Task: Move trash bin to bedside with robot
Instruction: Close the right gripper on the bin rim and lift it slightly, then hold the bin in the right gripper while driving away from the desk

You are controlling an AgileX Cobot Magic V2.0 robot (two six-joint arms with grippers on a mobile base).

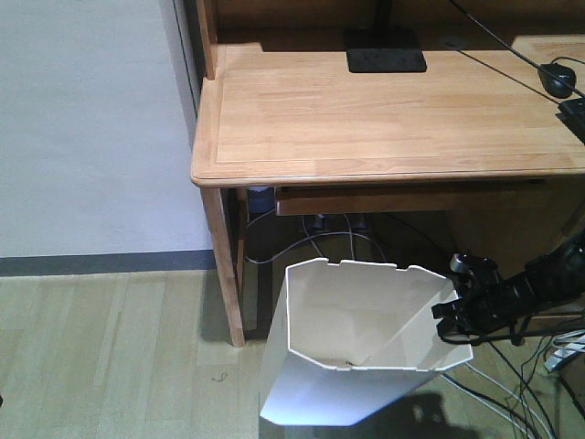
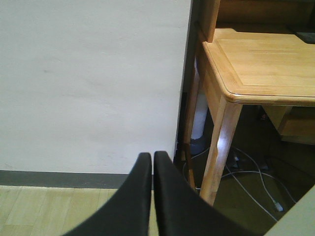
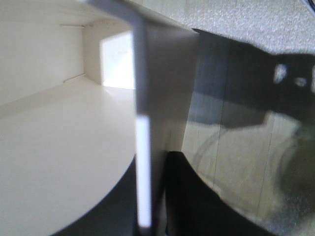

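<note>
Right tool [image 1: 447, 320] pinches right wall of trash bin [image 1: 320, 389].

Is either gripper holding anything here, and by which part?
The right gripper is clamped on the trash bin, pinching the rim of its side wall. The left gripper is shut and holds nothing.

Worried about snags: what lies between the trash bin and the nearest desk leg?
Front view: only shadowed floor separates trash bin from leg; cables lie behind.
</note>
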